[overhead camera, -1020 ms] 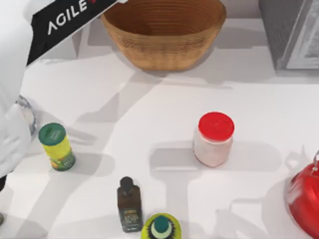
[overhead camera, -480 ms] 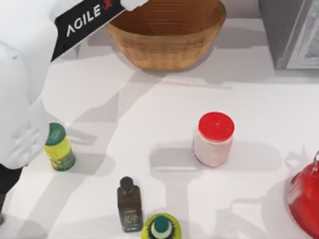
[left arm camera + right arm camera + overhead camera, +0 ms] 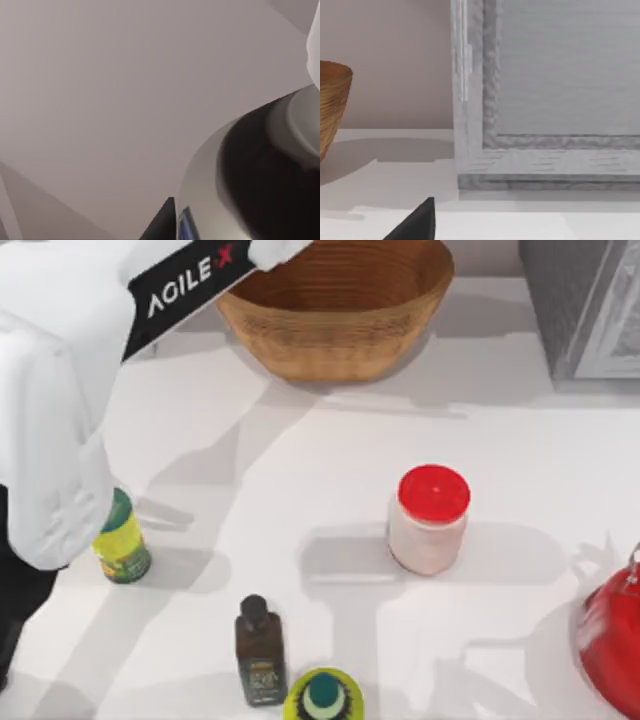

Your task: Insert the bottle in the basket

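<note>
Currently the white left arm [image 3: 60, 390] is stretched from the left edge of the frame up to the upper left, where its end is placed over the left rim of the wide oval woven wicker basket [image 3: 340, 340]. The basket is standing at the upper centre of the white table [image 3: 300, 470].

In the left wrist view a silver-grey rounded body [image 3: 200, 170] is seen very close at the lower right. It is possibly the tall bottle, but this cannot be said with certainty. A dark part of the left gripper [image 3: 161, 224] is seen just beside it, and it cannot be told if this gripper is closed on anything.

A white jar with a red lid [image 3: 428, 520] is placed right of centre. A yellow-green jar with a green lid [image 3: 122, 545] is partly covered by the arm at the left. A small dark olive bottle [image 3: 259, 650] is found at the lower centre.

A dark part of the right gripper [image 3: 417, 224] is seen near a grey box [image 3: 545, 100], and its state cannot be told.
</note>
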Robot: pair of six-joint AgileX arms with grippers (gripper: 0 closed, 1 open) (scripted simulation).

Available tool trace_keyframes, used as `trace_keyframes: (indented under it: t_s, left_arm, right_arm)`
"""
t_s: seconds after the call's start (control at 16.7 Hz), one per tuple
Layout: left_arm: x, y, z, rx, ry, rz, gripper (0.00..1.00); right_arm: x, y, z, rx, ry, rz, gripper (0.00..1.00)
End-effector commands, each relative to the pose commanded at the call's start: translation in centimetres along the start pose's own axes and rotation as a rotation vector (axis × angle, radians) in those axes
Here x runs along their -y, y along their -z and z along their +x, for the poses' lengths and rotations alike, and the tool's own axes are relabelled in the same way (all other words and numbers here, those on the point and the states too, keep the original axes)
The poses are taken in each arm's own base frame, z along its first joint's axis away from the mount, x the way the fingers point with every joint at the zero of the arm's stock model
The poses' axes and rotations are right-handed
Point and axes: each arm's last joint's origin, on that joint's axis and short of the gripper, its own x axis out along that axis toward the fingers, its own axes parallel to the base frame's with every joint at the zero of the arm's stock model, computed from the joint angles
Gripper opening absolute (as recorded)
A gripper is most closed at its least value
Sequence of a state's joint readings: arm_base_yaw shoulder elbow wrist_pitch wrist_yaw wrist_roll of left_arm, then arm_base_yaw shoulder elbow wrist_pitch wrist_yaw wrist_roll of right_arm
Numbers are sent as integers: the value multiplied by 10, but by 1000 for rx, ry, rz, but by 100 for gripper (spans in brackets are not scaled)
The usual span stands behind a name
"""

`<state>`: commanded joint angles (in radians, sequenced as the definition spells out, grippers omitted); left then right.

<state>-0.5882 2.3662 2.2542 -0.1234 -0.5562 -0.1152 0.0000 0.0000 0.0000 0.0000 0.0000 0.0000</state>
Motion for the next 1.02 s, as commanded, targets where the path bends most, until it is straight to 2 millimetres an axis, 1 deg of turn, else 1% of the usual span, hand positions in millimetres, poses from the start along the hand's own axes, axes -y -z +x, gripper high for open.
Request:
trace_keyframes:
  t_s: [0.66, 0.72, 1.02]
  left_arm:
    - [0, 0, 0, 0, 0, 0, 98]
    - [0, 0, 0, 0, 0, 0, 100]
    - [0, 0, 0, 0, 0, 0, 100]
  right_arm:
    - [0, 0, 0, 0, 0, 0, 100]
    - [0, 0, 0, 0, 0, 0, 100]
    - [0, 0, 0, 0, 0, 0, 100]
